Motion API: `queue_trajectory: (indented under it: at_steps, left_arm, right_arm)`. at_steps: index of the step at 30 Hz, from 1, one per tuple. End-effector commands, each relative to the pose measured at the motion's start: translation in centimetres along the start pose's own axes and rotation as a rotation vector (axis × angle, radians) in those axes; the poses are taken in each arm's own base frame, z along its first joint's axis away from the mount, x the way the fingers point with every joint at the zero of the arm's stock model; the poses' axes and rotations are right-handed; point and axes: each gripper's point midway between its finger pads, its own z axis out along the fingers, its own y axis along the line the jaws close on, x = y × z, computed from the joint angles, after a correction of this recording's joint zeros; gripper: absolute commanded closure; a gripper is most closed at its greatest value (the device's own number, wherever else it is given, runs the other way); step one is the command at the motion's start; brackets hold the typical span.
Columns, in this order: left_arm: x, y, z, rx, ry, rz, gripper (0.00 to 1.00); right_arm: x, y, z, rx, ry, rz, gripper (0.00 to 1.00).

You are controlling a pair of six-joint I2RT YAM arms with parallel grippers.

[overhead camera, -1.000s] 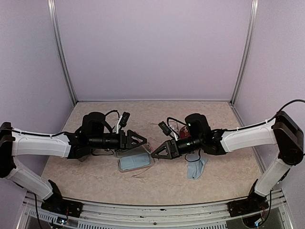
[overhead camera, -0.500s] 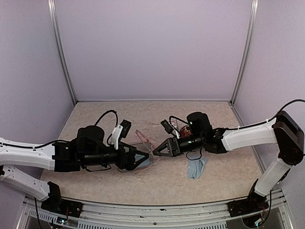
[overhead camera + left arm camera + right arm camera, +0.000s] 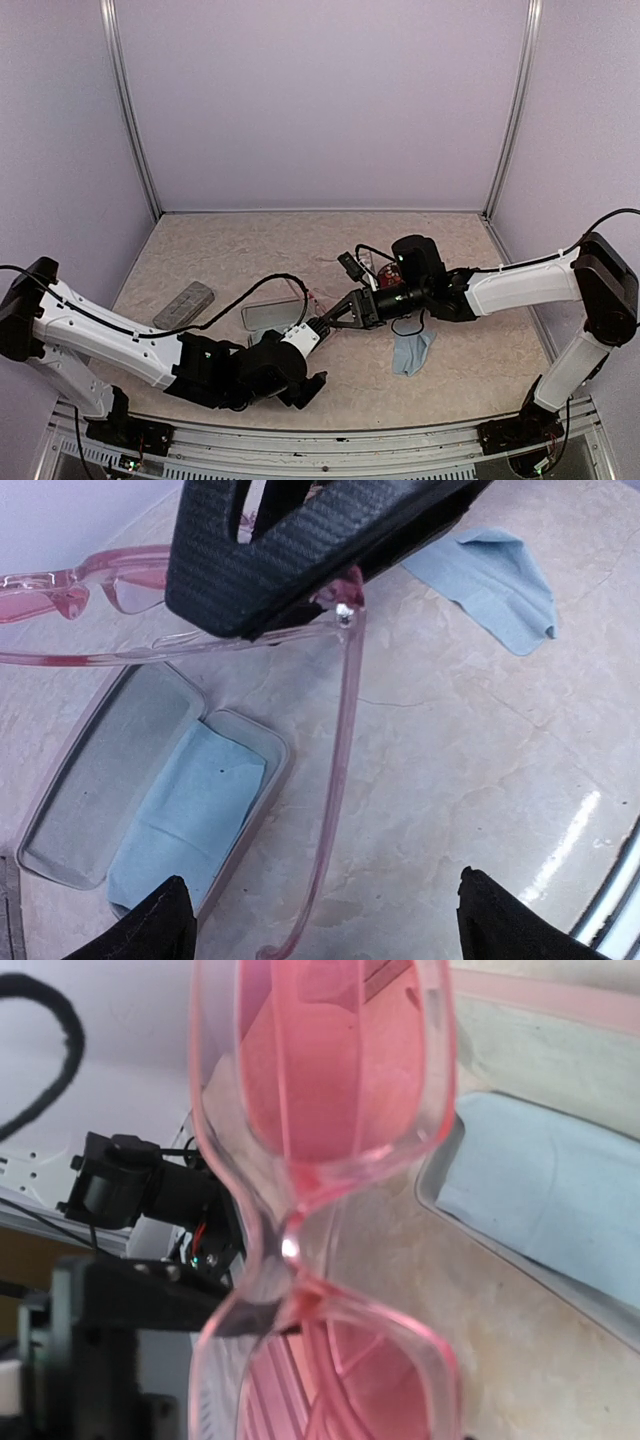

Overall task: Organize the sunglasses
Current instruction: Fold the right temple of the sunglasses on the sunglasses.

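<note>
1. The right hand (image 3: 328, 323) is clamped onto the pale pink sunglasses (image 3: 343, 730), right at the corner of the frame where the arm hinges on. It's a proper grip, with both fingers pinching the frame.
2. The glasses are held up near the middle of the desk (image 3: 250, 250), just beside the right end of the open case (image 3: 110, 760). One arm hangs down past the case's edge and the other runs off sideways. I can't tell if the hanging tip touches the desk.
3. From the right wrist, the pink lenses run down the middle of the view, bridge in the middle.
4. The left hand (image 3: 330, 920) is low at the near side of the desk with its fingers spread wide. There's nothing between them, so it's holding nothing.
5. The open case lies flat with a light-blue cloth (image 3: 185, 810) tucked into one half. The other half is bare.
6. A second blue cloth (image 3: 490, 575) lies crumpled on the desk under the right arm, well apart from the case.
7. The red-pink sunglasses (image 3: 385, 270) peek out behind the right wrist, mostly hidden.
8. A closed grey case (image 3: 183, 305) sits off to the left.
</note>
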Motion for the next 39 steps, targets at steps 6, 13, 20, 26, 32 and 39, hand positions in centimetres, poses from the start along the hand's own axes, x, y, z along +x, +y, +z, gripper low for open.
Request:
queue_trajectory:
  at_steps: [6,13,20,26,32,39]
  left_arm:
    - [-0.5,2.8,0.4,-0.209,-0.002,0.107,0.12]
    - [-0.6,4.4,0.2,-0.249,-0.005,0.122,0.11]
    - [-1.5,5.5,-0.3,-0.216,-0.038,0.087,0.10]
    - [-2.0,7.1,-0.7,-0.244,-0.046,0.099,0.10]
    - [-2.2,7.9,-0.8,-0.267,-0.052,0.121,0.09]
    - [-2.8,7.4,-2.2,-0.242,-0.068,0.133,0.09]
  right_arm:
    - [-0.6,1.2,-0.8,-0.024,-0.014,-0.024,0.82]
    - [0.7,0.5,-0.4,-0.014,0.039,-0.027,0.82]
    - [2.2,-0.1,0.1,0.003,0.102,-0.047,0.83]
    - [3.1,-0.1,0.5,0.002,0.147,-0.061,0.84]
    - [3.7,0.1,0.8,-0.011,0.178,-0.073,0.84]
    - [3.6,-0.3,0.7,0.023,0.173,-0.067,0.84]
